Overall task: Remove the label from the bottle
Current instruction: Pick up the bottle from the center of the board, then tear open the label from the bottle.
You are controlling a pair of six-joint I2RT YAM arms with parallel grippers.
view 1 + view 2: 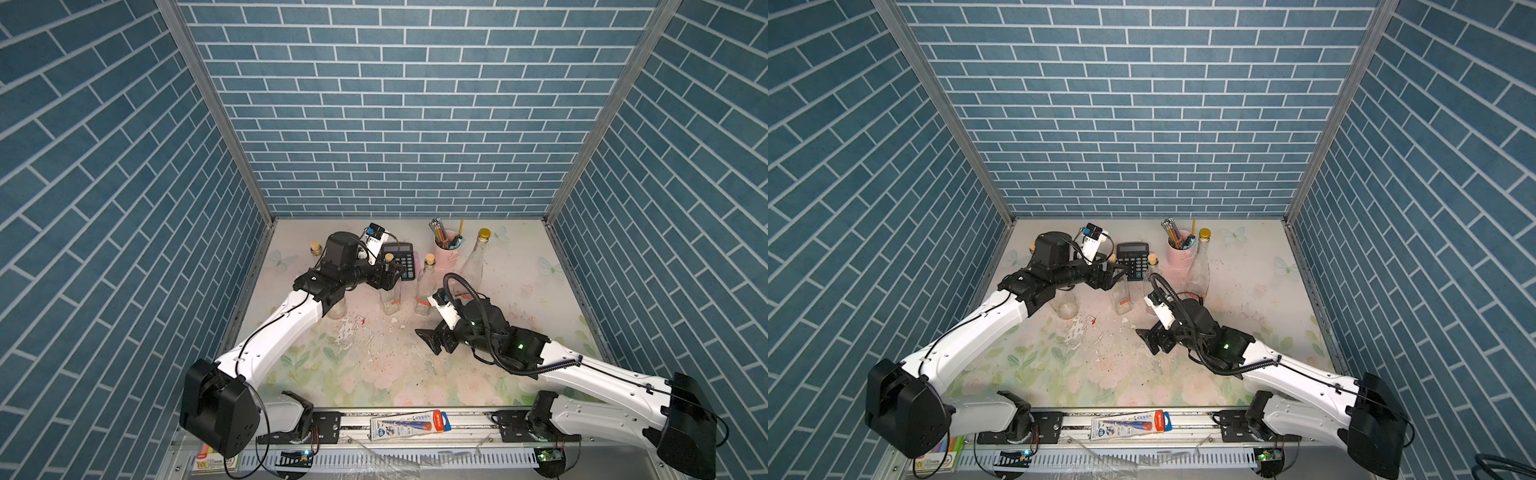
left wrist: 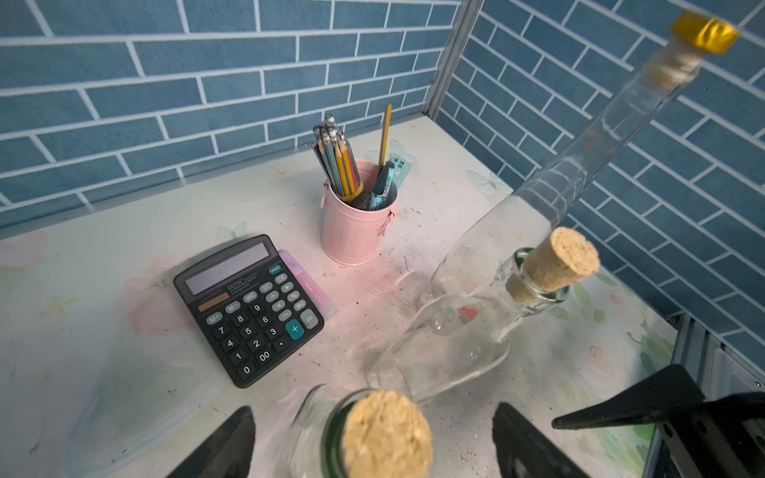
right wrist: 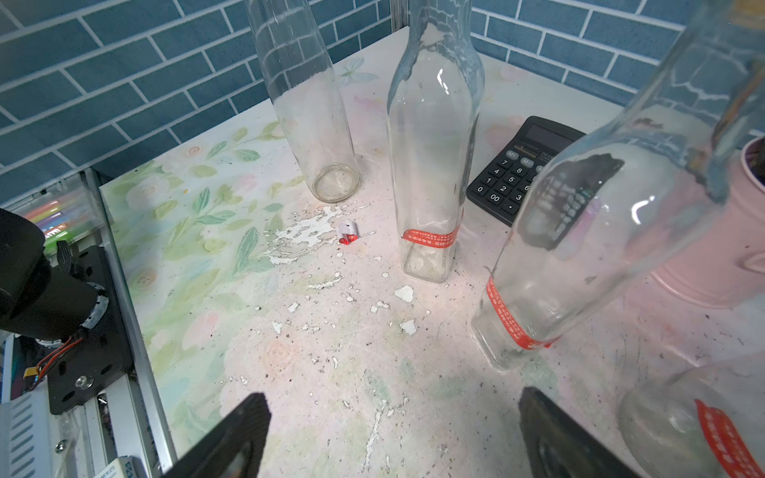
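A clear square bottle [image 1: 390, 293] with a cork [image 2: 387, 430] stands mid-table, a red label [image 3: 430, 239] banding it near the base. My left gripper [image 1: 394, 274] is open around its neck; in the left wrist view both fingers stand apart from the glass. My right gripper [image 1: 428, 341] hangs open low over bare table in front of the bottles, with nothing between its fingers [image 3: 248, 418]. A second corked bottle [image 1: 426, 286] with its own red label [image 3: 507, 320] stands just right of the first.
A label-less bottle [image 3: 314, 124] stands left, partly behind my left arm. A tall gold-capped bottle [image 1: 473, 266], pink pencil cup [image 1: 446, 251] and calculator [image 1: 401, 259] are at the back. A crumpled red-white scrap [image 3: 347, 236] and white flakes [image 3: 306, 231] litter the tabletop.
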